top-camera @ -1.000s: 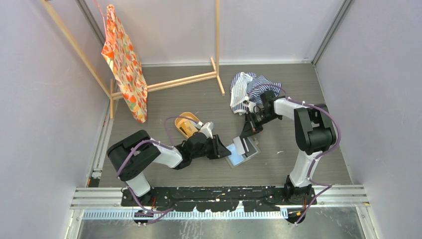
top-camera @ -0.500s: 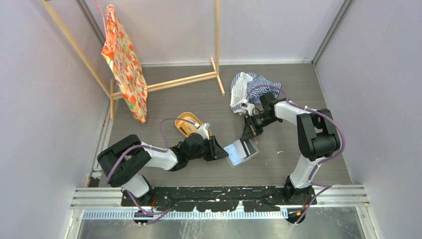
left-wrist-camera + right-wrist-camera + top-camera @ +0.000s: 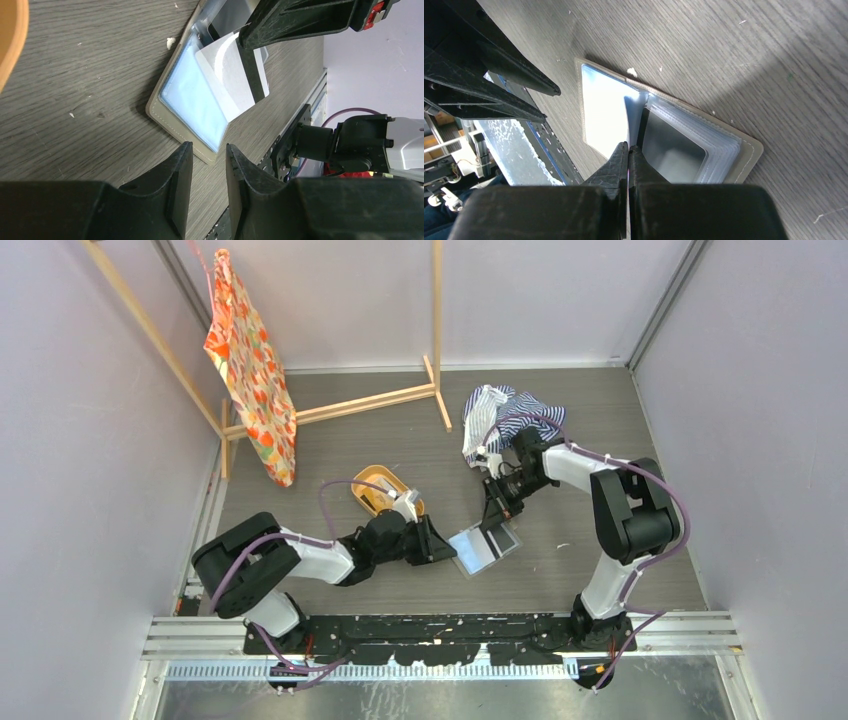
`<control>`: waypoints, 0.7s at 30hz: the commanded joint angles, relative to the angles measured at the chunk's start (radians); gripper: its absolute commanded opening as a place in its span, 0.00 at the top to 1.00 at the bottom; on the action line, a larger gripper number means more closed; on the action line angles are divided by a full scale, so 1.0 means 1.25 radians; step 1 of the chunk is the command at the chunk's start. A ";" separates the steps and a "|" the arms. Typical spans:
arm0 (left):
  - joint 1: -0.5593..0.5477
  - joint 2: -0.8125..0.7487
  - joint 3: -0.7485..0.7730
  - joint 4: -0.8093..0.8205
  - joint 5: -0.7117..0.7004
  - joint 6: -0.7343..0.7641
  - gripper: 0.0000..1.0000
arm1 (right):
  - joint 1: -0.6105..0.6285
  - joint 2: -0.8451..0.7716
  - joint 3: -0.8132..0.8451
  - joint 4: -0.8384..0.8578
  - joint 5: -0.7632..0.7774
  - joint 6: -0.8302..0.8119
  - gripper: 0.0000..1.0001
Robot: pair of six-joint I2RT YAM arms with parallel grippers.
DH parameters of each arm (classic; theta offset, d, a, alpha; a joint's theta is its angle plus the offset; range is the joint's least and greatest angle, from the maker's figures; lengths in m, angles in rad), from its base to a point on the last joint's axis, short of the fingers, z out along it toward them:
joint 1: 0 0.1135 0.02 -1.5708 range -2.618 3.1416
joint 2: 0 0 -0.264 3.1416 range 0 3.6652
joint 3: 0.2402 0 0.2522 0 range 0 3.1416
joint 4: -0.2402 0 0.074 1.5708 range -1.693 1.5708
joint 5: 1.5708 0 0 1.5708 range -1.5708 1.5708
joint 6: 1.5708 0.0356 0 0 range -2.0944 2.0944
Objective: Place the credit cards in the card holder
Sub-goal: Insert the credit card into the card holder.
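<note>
Right fingers point(image 3: 621, 165) pinching card point(image 3: 232, 82), left fingers point(image 3: 177, 170) ajar

Colours logged on the grey wood-grain table point(image 3: 400, 440).
The card holder point(image 3: 192, 102) is recorded as grey-brown at its stitched border and pale blue inside; clear, blue-grey sleeves are seen in its other half. The card point(image 3: 225, 70) is white, with a black stripe along one edge. The tray point(image 3: 375, 490) is orange. A hanging cloth point(image 3: 250, 370) is printed in orange, red and cream; a bundled cloth point(image 3: 495, 415) is striped blue and white. The frame point(image 3: 380, 400) is pale wood. The left gripper point(image 3: 207, 147) and right gripper point(image 3: 628, 150) are black; purple cables are noted on the black-and-white arms. Walls are pale lilac.
</note>
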 commanded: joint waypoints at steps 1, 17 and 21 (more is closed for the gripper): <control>0.003 -0.020 -0.006 0.009 -0.008 -0.006 0.68 | 0.016 0.014 0.036 -0.017 0.029 -0.026 0.99; -0.001 -0.004 -0.015 0.025 -0.013 -0.019 0.69 | 0.087 0.044 0.059 0.048 0.034 0.059 0.93; 0.000 -0.001 -0.015 0.025 -0.013 -0.019 0.69 | 0.094 0.061 0.079 0.018 0.045 0.056 0.85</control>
